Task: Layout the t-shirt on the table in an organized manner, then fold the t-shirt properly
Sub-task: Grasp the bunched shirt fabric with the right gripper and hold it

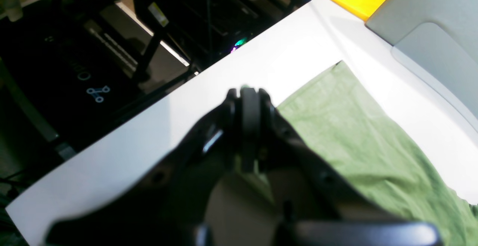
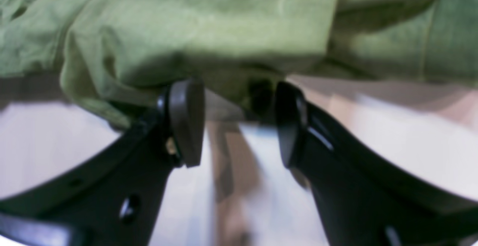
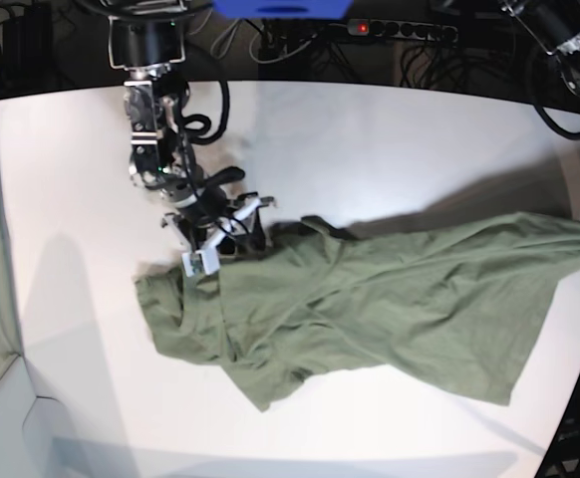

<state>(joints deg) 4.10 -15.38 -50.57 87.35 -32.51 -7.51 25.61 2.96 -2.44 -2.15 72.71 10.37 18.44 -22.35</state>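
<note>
1. The left claw (image 1: 249,100) is cut off at the right edge of the base view, where only the olive-green cotton t-shirt (image 3: 370,299) reaching that edge shows
2. In the left wrist view its black fingers are blurred and pressed together; a thin sliver of green shows at their tips, and shirt cloth spreads to their right, so it appears to pinch the hem
3. The right claw (image 2: 239,123) has its 2 black pads spread apart, a rumpled fold of the shirt bunched just above and between them; whether either pad touches cloth is hard to make out
4. The right arm reaches down from the far edge of the smooth white table (image 3: 390,139), claw tilted toward the shirt's crumpled end
5. The shirt stretches from the right claw across to the left one, wrinkled, not flat
</note>
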